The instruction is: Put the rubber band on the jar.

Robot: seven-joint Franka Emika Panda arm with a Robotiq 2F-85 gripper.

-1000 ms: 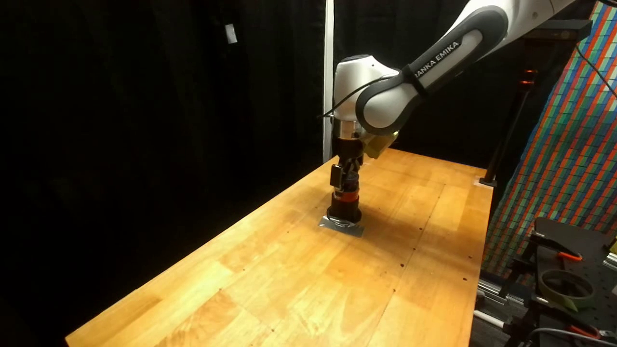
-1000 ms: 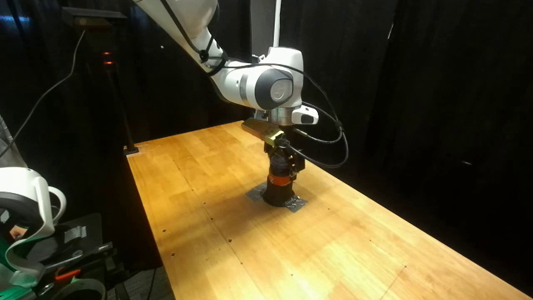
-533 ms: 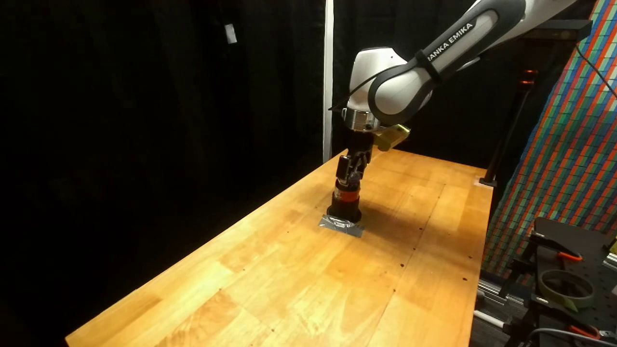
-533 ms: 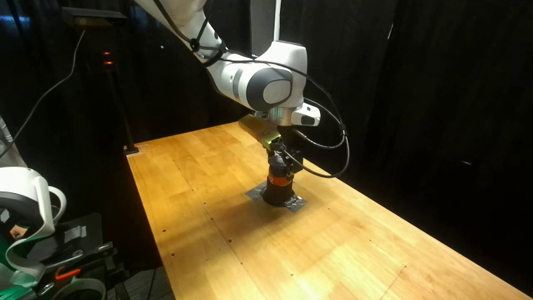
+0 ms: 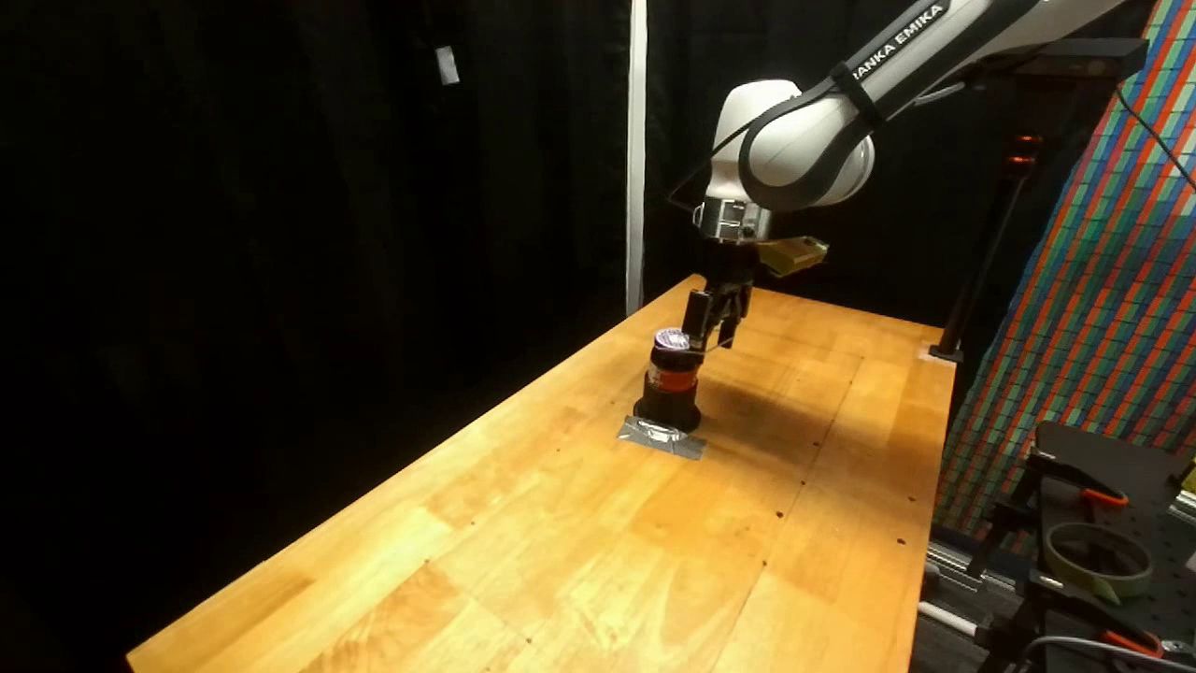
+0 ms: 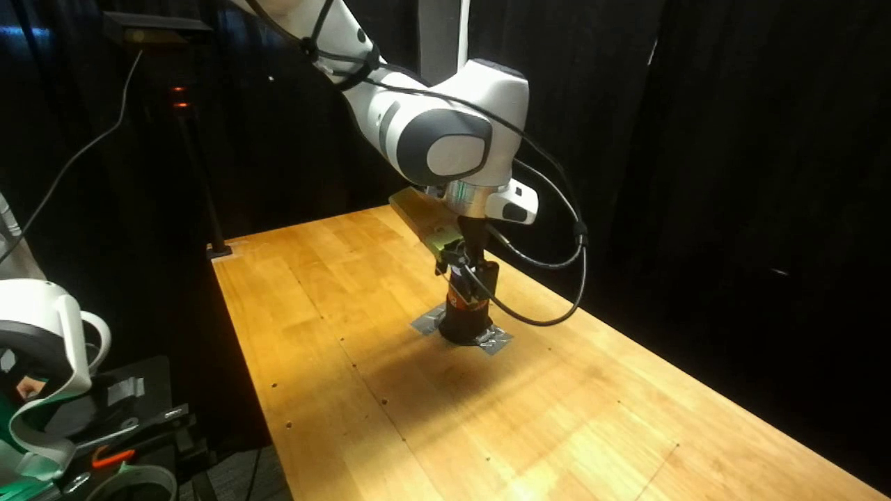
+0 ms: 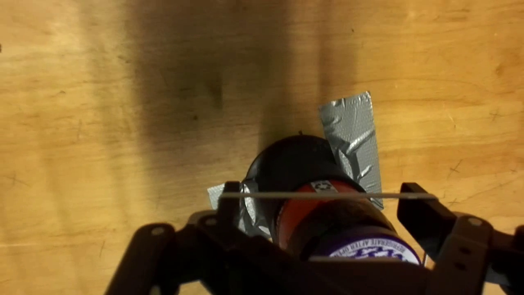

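Above a wooden table (image 5: 561,561) backed by black curtains (image 5: 280,234), a robot gripper (image 7: 321,196) hangs with its fingers wide apart, a thin tan rubber band (image 7: 254,195) strung straight between the tips. Upright toward the table's far end in both exterior views, the dark jar (image 5: 673,380) shows an orange-red middle, with silver tape (image 7: 356,139) at either side of its base (image 7: 286,159). In an exterior view the gripper is just right of the jar's lid (image 5: 672,338), the band close by; whether band and jar touch cannot be told. Off to the right in that view, a roll of greenish tape (image 5: 1130,585) lies on a dark panel (image 5: 1089,449)
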